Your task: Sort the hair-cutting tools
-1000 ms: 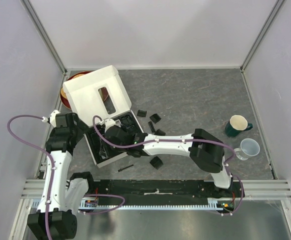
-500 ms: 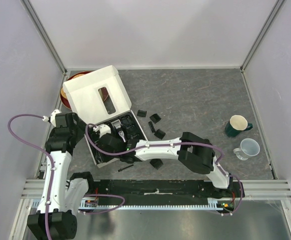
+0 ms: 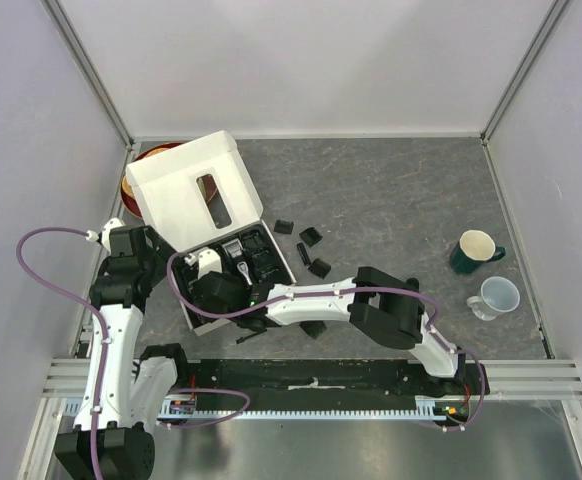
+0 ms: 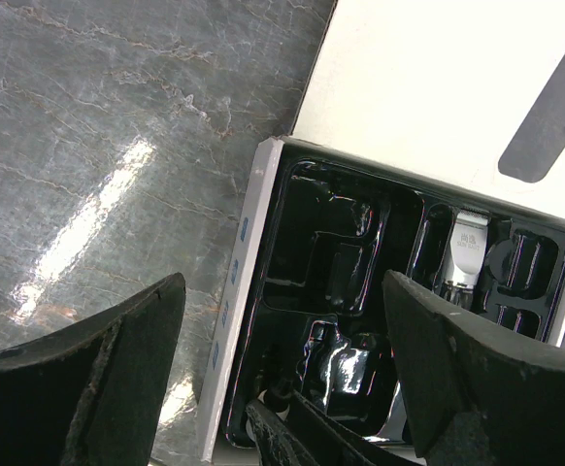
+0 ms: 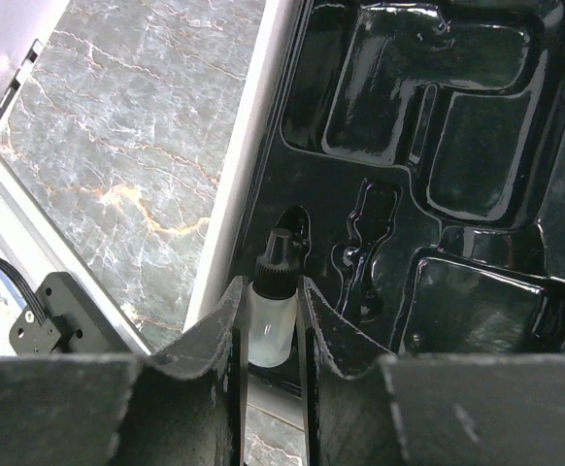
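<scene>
Bottle (image 5: 268, 328) with a black cap is sitting pinched in the right gripper (image 5: 271, 296) at the tray (image 5: 477, 146) edge. Left gripper (image 4: 282, 320) is hanging spread wide above the box (image 4: 234, 320); clipper (image 4: 465, 254) is lying in the tray.

Top cam: bright, even overhead light, soft shadows under arms (image 3: 321, 295), sharp overall. L wrist: white glare streak on table (image 4: 88, 223), specular spots on glossy tray (image 4: 336, 282); left fingers (image 4: 79, 379) dark, blurred. R wrist: tray gloss too; right fingers (image 5: 98, 408) out of focus, bottle (image 5: 271, 316) fairly sharp.
</scene>
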`<state>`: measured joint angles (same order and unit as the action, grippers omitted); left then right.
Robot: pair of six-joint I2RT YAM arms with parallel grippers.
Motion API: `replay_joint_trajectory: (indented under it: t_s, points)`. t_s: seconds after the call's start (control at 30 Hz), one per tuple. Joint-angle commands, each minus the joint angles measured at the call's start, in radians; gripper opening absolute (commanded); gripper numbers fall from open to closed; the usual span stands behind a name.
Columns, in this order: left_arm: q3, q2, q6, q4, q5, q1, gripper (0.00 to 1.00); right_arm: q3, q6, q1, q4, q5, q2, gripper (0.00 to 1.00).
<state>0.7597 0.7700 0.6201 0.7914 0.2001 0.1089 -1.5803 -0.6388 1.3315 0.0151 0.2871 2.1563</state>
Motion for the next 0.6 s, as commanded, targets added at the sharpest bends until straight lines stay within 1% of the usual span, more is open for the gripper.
replay_joint_trajectory:
  t_s: [0.0, 0.07, 0.17, 0.2, 0.27, 0.3, 0.4, 0.57]
  points:
    - [0.012, -0.001, -0.036, -0.021, 0.001, 0.000, 0.89, -0.023, 0.047, 0.012, -0.049, 0.066, 0.022, 0.27]
    - [0.012, 0.002, -0.034, -0.021, -0.002, 0.000, 0.89, -0.023, 0.051, 0.014, -0.049, 0.060, 0.027, 0.28]
    - [0.012, 0.003, -0.034, -0.021, -0.002, 0.000, 0.89, -0.011, 0.047, 0.018, -0.047, 0.050, 0.025, 0.33]
    - [0.012, 0.005, -0.036, -0.021, 0.001, 0.000, 0.89, -0.007, 0.045, 0.020, -0.044, 0.050, 0.022, 0.42]
    - [0.012, 0.005, -0.034, -0.020, -0.001, 0.000, 0.89, -0.001, 0.039, 0.024, -0.032, 0.066, 0.004, 0.55]
    - [0.013, 0.003, -0.036, -0.021, -0.002, 0.000, 0.89, -0.004, 0.037, 0.026, -0.018, 0.076, -0.003, 0.64]
    - [0.013, 0.006, -0.037, -0.020, -0.004, 0.000, 0.89, -0.029, 0.039, 0.028, 0.046, 0.104, -0.024, 0.67]
    - [0.015, 0.006, -0.039, -0.020, 0.005, 0.000, 0.90, -0.058, 0.044, 0.028, 0.072, 0.113, -0.036, 0.67]
